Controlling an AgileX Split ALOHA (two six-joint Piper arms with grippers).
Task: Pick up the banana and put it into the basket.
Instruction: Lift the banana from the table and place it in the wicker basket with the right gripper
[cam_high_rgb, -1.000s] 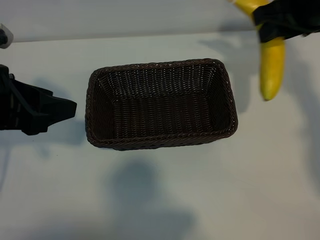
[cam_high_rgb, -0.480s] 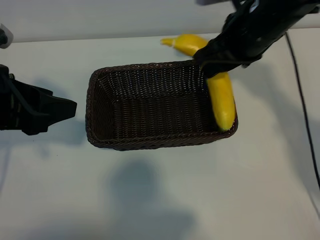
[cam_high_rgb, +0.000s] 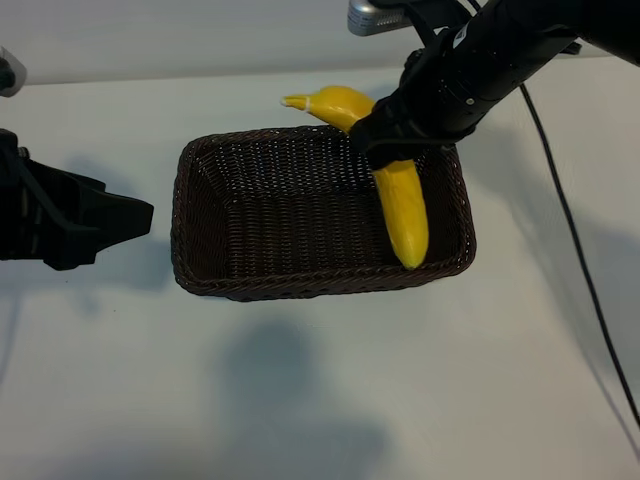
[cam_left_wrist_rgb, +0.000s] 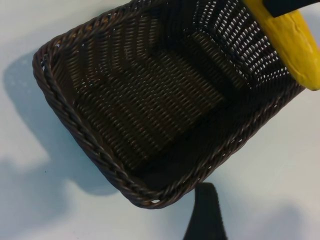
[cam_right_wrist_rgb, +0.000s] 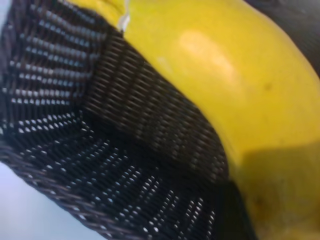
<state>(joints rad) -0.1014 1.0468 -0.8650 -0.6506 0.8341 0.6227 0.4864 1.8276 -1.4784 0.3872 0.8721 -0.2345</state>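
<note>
The yellow banana (cam_high_rgb: 405, 215) hangs tilted over the right part of the dark brown woven basket (cam_high_rgb: 200, 285). Its stem end sticks out past the far rim and its lower end points into the basket near the front right corner. My right gripper (cam_high_rgb: 395, 145) is shut on the banana's middle. The right wrist view is filled by the banana (cam_right_wrist_rgb: 225, 75) above the basket wall (cam_right_wrist_rgb: 100, 165). My left gripper (cam_high_rgb: 138, 215) is parked left of the basket, open and holding nothing. In its wrist view one finger (cam_left_wrist_rgb: 205, 215) shows near the basket rim (cam_left_wrist_rgb: 75, 125), with the banana (cam_left_wrist_rgb: 295, 45) beyond.
The basket stands on a white table (cam_high_rgb: 300, 400). A black cable (cam_high_rgb: 570, 230) trails from the right arm across the table's right side. A grey part (cam_high_rgb: 372, 15) of the right arm's gear shows at the far edge.
My right arm has carried the banana leftward, from beyond the basket's right side to above its right part, and turned it. The left arm has not moved.
</note>
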